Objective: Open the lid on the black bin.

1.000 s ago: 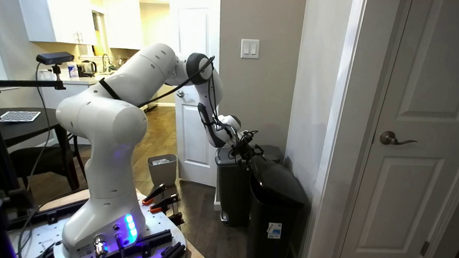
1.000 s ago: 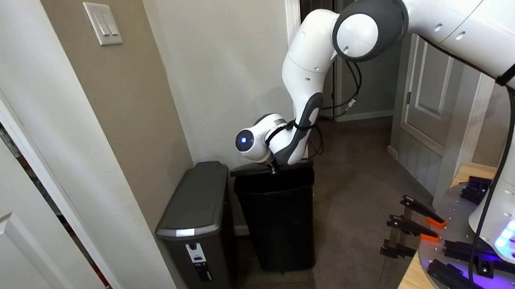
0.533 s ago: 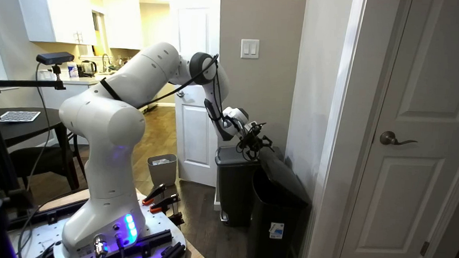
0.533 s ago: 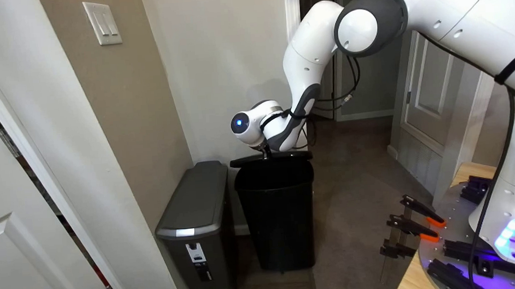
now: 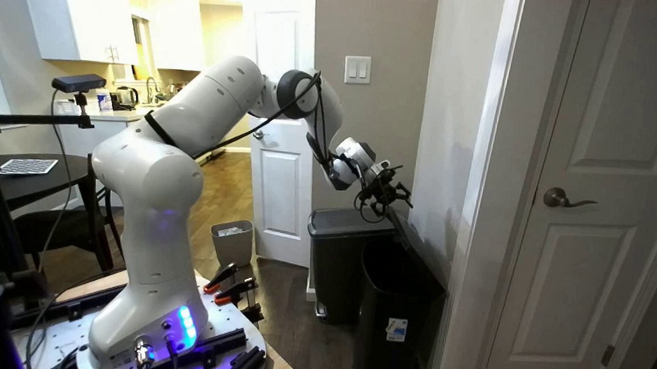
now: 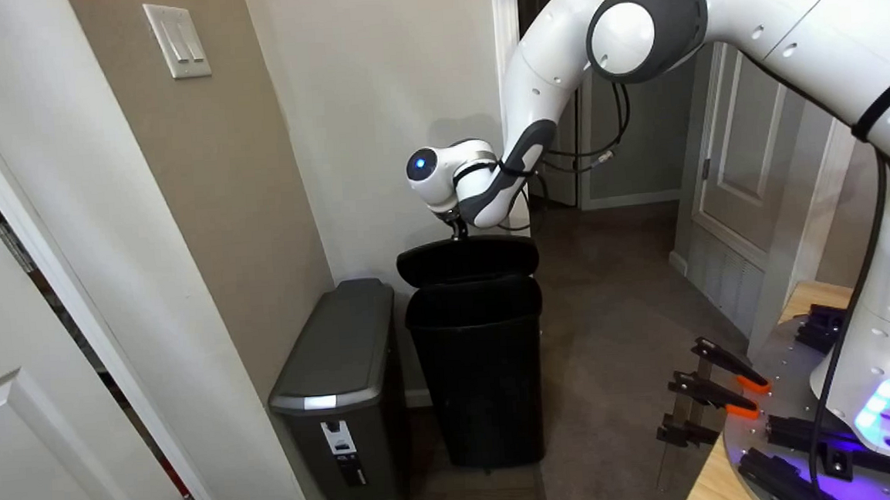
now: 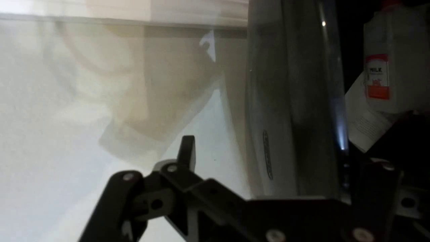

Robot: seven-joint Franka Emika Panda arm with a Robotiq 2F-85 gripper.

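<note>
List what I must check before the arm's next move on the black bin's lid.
1. Lid raised: ok, tilted up, the mouth of the black bin uncovered.
2. Black bin upright: ok.
3. Gripper at the lid: ok, jaws apart on both sides of its edge.
4. Lid gripped tight: not ok; a gap shows beside one face.
5. Lid touching the wall: cannot tell.
6. Lid able to stay up unaided: cannot tell.

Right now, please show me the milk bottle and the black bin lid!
Milk bottle (image 7: 401, 65): in the wrist view, on its body.
Black bin lid (image 6: 469, 259): in an exterior view, on its underside.
</note>
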